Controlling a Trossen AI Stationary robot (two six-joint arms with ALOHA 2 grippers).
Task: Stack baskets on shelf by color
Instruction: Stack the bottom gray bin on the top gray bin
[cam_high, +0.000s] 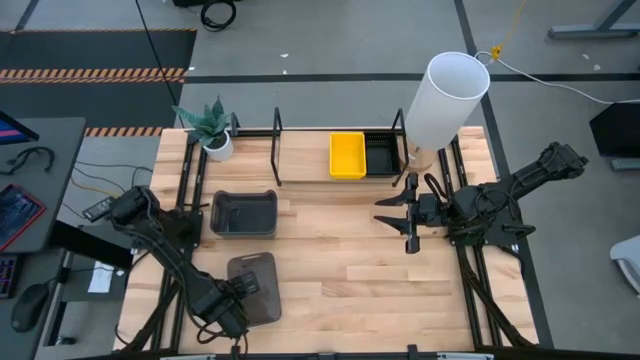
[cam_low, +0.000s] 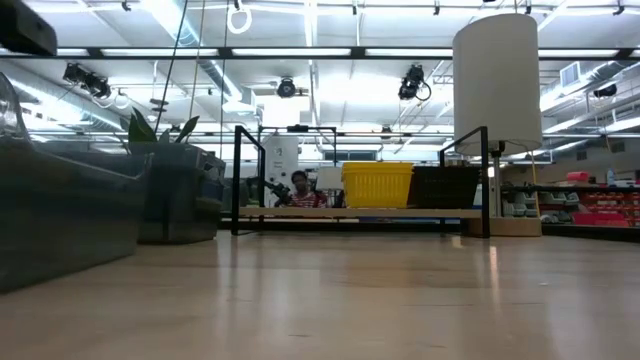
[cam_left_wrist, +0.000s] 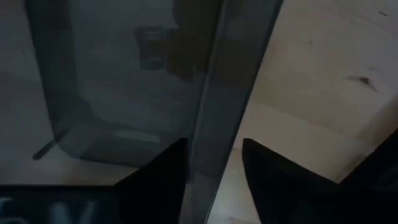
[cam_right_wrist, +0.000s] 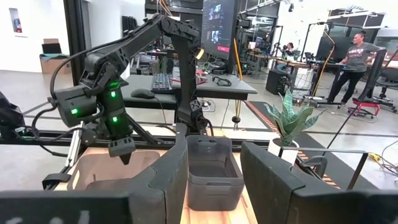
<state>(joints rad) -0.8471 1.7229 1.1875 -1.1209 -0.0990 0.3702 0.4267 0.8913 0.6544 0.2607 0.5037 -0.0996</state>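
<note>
Two smoky grey baskets rest on their bases on the table: one (cam_high: 243, 213) at the left middle, one (cam_high: 262, 285) near the front left. My left gripper (cam_high: 236, 298) points down, open, over the nearer basket's left wall (cam_left_wrist: 214, 112), with one finger inside (cam_left_wrist: 155, 183) and one outside (cam_left_wrist: 277, 180). A yellow basket (cam_high: 347, 155) and a black basket (cam_high: 381, 155) sit side by side on the shelf (cam_high: 276, 150) at the far edge. My right gripper (cam_high: 408, 215) waits open and level at the right, holding nothing. My left gripper comes from above and straddles the nearer grey basket's left wall (cam_left_wrist: 205, 155). The inner finger stands right against the wall, but I cannot tell whether it touches. The basket rests flat on the table.
A tall white cylinder (cam_high: 447, 98) stands at the shelf's right end. A potted plant (cam_high: 213, 130) sits at the far left corner. Bare wooden table (cam_high: 340, 270) lies between the two arms. A person (cam_low: 300, 190) shows in the room behind the shelf.
</note>
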